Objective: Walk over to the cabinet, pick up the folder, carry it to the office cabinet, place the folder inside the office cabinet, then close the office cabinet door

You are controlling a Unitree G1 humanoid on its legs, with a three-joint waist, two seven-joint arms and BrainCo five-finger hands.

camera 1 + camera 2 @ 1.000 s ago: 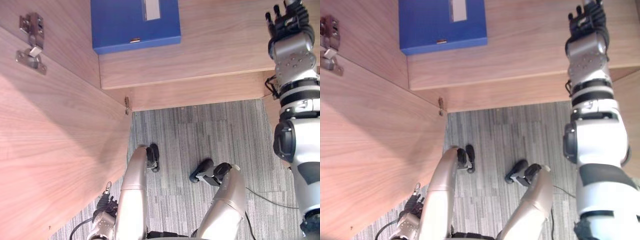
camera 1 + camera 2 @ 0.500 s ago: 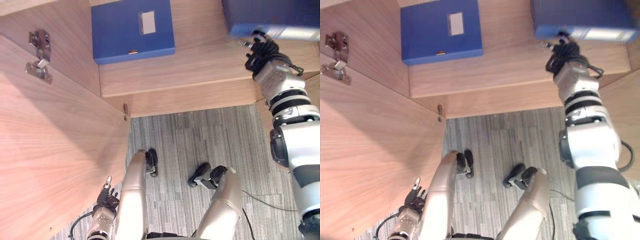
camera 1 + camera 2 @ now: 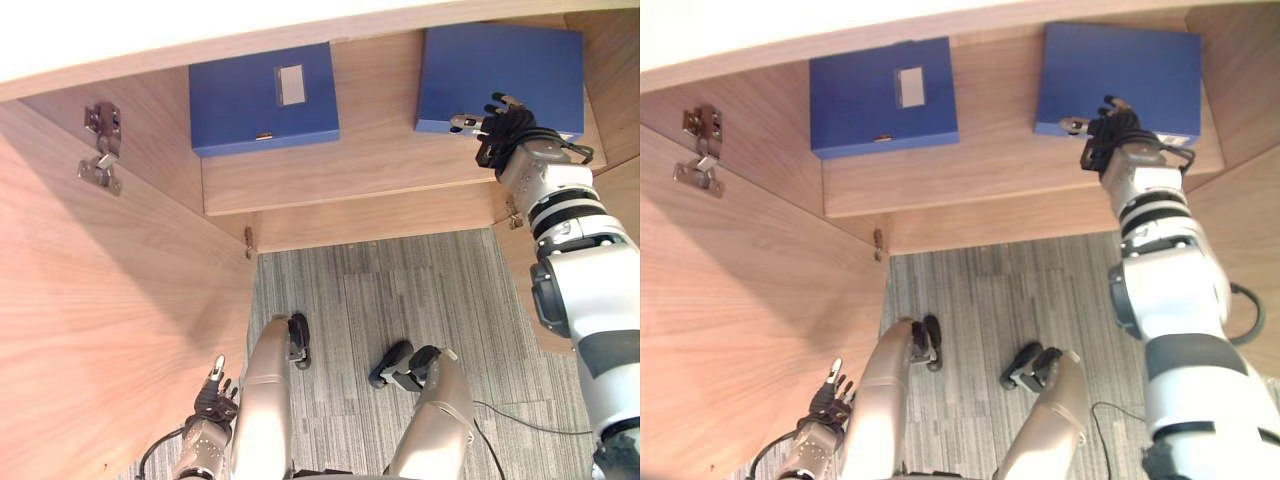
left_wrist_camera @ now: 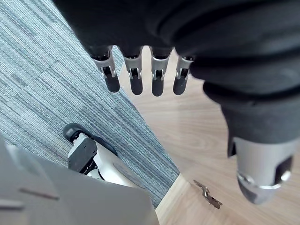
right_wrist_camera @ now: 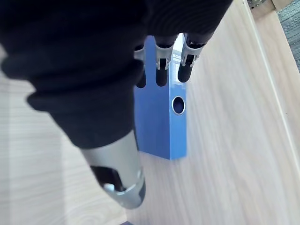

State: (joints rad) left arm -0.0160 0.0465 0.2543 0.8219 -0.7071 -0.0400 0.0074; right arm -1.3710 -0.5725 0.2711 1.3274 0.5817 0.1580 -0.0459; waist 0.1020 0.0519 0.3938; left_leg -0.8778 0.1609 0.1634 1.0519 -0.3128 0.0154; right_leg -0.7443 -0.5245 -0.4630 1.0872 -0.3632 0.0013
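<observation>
My right hand (image 3: 505, 130) reaches into the open cabinet (image 3: 370, 165), at the near edge of the right folder (image 3: 500, 60). The fingers (image 5: 187, 65) are straight and slightly spread, with the thumb (image 5: 122, 183) held apart from them. They gather nothing and curl around nothing. In the wrist view the dark tips lie over the folder's narrow spine, just above its round hole. I cannot tell whether they touch it or hang just clear.

The right folder is blue and lies flat on the wooden shelf, toward the right wall of the cabinet. A left folder (image 3: 255, 100), also blue with a pale label, lies flat on the same shelf, well apart from the right one and near the left wall.

The door (image 3: 100, 320) stands wide open on my left, its metal hinge (image 3: 100, 160) bare on the inner face.

My left hand (image 3: 212, 400) hangs low beside the door's lower edge, over the grey carpet (image 3: 400, 290). Its fingers (image 4: 136, 79) are straight, side by side and empty.
</observation>
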